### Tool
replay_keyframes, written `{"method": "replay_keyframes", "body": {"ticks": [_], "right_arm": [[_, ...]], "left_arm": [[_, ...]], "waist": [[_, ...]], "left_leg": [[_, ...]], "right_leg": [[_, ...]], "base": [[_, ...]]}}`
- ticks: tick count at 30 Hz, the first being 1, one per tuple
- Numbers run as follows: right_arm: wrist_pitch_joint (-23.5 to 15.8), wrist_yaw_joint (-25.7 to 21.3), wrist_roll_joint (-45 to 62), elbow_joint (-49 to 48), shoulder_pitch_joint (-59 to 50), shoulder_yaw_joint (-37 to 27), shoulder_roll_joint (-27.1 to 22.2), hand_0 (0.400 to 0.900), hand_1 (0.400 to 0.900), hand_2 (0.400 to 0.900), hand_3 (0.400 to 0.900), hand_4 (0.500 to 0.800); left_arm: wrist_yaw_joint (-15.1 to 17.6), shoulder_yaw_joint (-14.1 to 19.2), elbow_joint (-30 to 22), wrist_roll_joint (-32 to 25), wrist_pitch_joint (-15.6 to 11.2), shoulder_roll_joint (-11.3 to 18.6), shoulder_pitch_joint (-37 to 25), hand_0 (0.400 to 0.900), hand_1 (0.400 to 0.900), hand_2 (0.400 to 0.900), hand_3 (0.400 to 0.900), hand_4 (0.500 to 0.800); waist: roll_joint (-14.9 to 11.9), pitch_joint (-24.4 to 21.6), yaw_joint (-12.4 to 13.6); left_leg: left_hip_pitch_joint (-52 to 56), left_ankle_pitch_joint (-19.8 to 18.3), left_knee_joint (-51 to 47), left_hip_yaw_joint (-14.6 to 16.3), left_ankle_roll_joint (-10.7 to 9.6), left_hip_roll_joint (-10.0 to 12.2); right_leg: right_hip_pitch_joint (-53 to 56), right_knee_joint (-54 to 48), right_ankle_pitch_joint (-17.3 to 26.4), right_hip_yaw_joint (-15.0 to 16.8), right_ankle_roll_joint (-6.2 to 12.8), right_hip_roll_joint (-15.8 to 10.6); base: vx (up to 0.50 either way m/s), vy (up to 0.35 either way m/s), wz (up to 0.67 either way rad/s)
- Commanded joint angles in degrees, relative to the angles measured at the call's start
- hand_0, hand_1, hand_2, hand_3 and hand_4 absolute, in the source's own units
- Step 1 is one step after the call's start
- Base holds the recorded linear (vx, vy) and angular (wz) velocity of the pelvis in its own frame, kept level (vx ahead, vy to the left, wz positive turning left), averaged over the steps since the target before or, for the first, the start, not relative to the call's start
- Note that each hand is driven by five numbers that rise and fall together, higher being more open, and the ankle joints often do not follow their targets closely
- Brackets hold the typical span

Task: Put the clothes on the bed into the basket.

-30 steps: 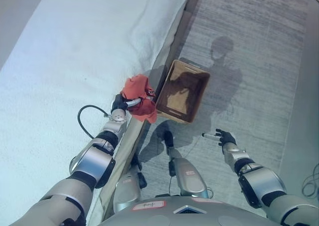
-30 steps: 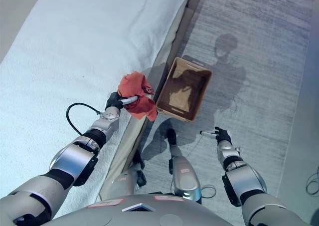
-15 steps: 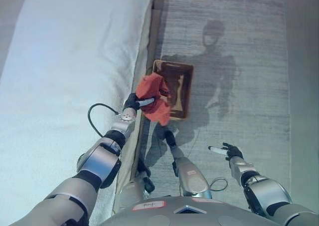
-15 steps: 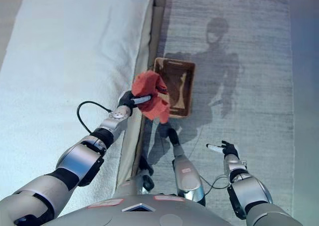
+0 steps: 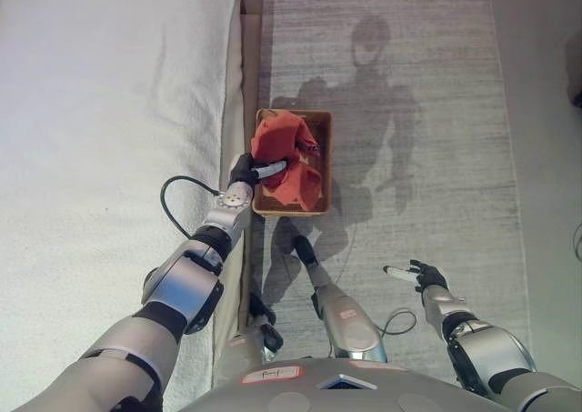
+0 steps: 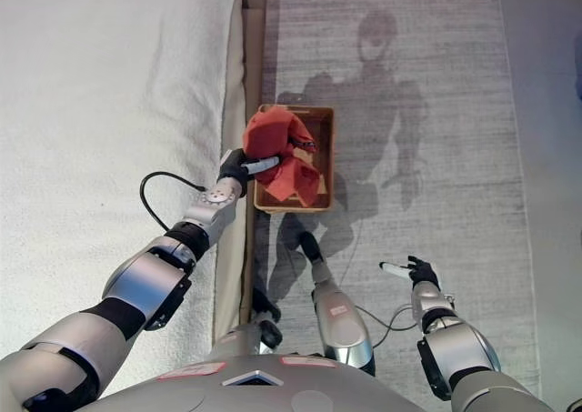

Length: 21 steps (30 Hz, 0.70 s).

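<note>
Left eye view: over the last second the camera has swung, and the left hand (image 5: 244,169) has carried the red cloth (image 5: 285,155) off the bed (image 5: 109,112) edge to a position above the basket (image 5: 323,162). Earlier the cloth hung beside the basket's near-left corner; now it overlaps the basket opening, covering most of the interior. The fingers are just starting to open on the cloth's left side. Judgement: transport is nearly complete; releasing is the remaining step for this item. Whether the cloth's lower folds touch the basket floor cannot be told.

Clearances: the basket stands on the rug (image 5: 427,112), its left wall just beside the bed frame at 9 o'clock. Open rug lies at 12 and 3 o'clock. The right hand (image 5: 426,276) hangs idle at 5 o'clock, fingers relaxed, well apart from the basket. No further clothes show on the bed.
</note>
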Motion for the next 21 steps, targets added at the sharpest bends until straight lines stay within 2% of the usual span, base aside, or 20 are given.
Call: {"method": "replay_keyframes", "body": {"ticks": [1, 4, 14, 21], "right_arm": [[-1.3, -0.47, -0.96, 3.5, -2.31, 0.05, -4.42, 0.9, 0.9, 0.9, 0.9, 0.8], [-1.36, -0.25, -0.89, 3.45, -2.29, 0.3, -4.46, 0.9, 0.9, 0.9, 0.9, 0.8], [-1.08, 0.69, -0.58, 4.5, -3.05, 0.08, -5.27, 0.9, 0.9, 0.9, 0.9, 0.8], [-0.49, 2.21, -0.58, 4.61, -3.42, -0.27, -5.39, 0.9, 0.9, 0.9, 0.9, 0.8]], "left_arm": [[-0.59, 2.17, 2.69, 2.71, -3.95, 1.0, -10.48, 0.9, 0.9, 0.9, 0.9, 0.8], [-1.28, 0.67, 3.17, 5.1, -3.34, 0.78, -10.48, 0.9, 0.9, 0.9, 0.9, 0.8], [-2.68, 0.36, 4.15, 6.07, -2.38, 0.53, -9.46, 0.9, 0.9, 0.9, 0.9, 0.8], [-3.93, 1.55, 3.63, 6.69, -2.0, 1.11, -3.66, 0.9, 0.9, 0.9, 0.9, 0.8]], "waist": [[2.48, 0.43, -0.59], [2.68, 0.23, -0.17], [3.72, -0.48, 1.24], [4.28, -0.21, 2.47]], "left_leg": [[2.14, -1.98, -0.03, -4.53, -1.02, 2.75], [1.77, -1.65, -0.03, -5.26, -1.2, 2.87], [-0.18, -0.89, -0.03, -9.27, -1.09, 2.67], [1.33, -0.84, -0.03, -11.53, -0.63, 1.83]], "right_leg": [[3.7, -0.08, -5.97, -6.15, 2.11, 1.28], [3.73, -0.08, -6.25, -6.79, 1.82, 1.2], [4.56, -0.08, -7.06, -10.2, 1.11, 0.54], [7.65, -0.08, -7.81, -12.09, 0.86, -0.47]], "base": [[0.03, -0.044, 0.1], [0.02, -0.037, 0.13], [-0.01, -0.032, 0.26], [-0.03, 0.002, 0.21]]}}
